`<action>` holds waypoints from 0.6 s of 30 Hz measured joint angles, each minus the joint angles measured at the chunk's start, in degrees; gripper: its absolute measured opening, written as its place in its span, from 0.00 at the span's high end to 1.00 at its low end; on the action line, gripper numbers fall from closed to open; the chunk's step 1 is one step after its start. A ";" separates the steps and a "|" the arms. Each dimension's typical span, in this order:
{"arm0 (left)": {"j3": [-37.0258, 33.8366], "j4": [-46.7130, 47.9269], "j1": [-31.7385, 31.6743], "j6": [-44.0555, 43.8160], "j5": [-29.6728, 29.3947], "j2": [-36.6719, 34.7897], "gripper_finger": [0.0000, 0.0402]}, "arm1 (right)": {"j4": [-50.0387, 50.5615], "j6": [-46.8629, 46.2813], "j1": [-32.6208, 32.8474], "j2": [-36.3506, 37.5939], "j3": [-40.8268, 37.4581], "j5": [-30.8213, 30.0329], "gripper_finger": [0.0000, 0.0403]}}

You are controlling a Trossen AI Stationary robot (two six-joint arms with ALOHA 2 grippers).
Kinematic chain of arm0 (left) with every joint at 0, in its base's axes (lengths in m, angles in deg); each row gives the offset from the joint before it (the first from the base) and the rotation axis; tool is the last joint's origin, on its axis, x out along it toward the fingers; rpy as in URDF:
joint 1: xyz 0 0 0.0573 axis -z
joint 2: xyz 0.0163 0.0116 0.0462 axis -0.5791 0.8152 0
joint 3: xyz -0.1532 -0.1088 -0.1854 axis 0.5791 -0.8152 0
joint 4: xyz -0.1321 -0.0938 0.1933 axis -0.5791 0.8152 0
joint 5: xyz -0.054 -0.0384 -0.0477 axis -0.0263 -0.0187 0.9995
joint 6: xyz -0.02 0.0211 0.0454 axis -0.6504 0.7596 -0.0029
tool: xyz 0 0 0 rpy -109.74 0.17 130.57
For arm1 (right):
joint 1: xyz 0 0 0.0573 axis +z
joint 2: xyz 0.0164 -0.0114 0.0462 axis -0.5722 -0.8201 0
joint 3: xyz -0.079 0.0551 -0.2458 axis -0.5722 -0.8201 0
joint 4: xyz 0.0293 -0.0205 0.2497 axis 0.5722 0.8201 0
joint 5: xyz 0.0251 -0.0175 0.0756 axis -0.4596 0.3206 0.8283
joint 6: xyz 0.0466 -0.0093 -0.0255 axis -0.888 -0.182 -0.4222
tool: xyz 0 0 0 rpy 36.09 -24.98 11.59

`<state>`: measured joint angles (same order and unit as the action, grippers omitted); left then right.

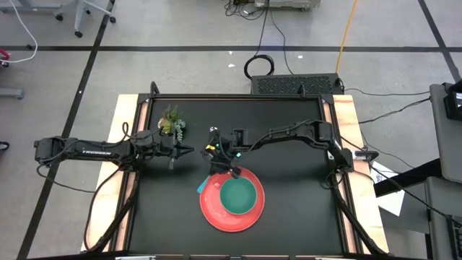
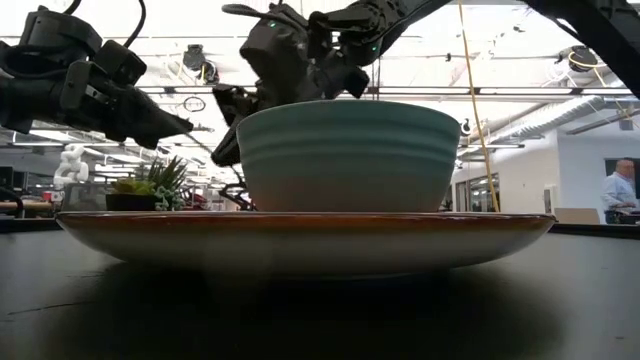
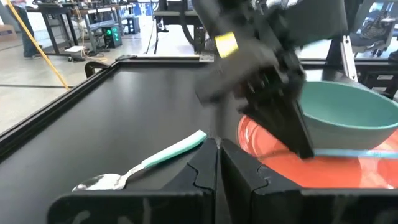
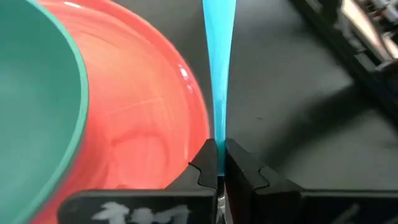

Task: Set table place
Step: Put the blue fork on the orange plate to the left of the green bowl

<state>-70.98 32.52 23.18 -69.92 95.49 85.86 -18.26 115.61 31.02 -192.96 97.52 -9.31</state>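
R claw (image 4: 217,163) clamped on fork (image 4: 217,74) handle, hovering just off plate (image 1: 216,213) edge, prob to lay it beside. Bowl (image 1: 238,196) sits on plate. Spoon (image 3: 144,165) on bench (image 1: 289,209) near plate. L claw (image 3: 217,163) fingers together, empty, near plant (image 1: 172,121).

The table (image 1: 289,209) bears plate (image 1: 216,213), plant (image 1: 172,121) and spoon (image 3: 143,165).

Two dark robot arms, matte black all over

The left arm (image 1: 94,151) is a slim black tube with pale lettering along its side. The right arm (image 1: 289,134) has black cables looped along its links. The right gripper (image 3: 292,134) has a blocky dark-grey housing with a yellow sticker and flat black fingers (image 4: 239,177).
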 joint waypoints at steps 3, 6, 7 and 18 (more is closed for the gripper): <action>0.00 -0.06 0.03 -0.65 0.08 0.00 0.94 | 1.22 -0.35 0.65 -0.82 1.41 0.00 1.00; 0.00 -0.06 0.03 -0.73 0.22 0.00 0.94 | 3.21 0.61 1.37 -1.14 2.39 -0.10 1.00; 0.00 -0.06 0.02 -0.72 0.22 0.00 0.94 | 3.88 1.07 1.70 -1.30 2.45 -0.35 1.00; 0.00 -0.09 0.03 -0.67 0.22 0.00 0.94 | 8.76 4.09 2.93 -1.54 2.54 -1.83 1.00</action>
<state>-70.98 32.43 23.20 -70.59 95.71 85.86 -9.50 119.70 33.95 -194.50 100.06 -11.14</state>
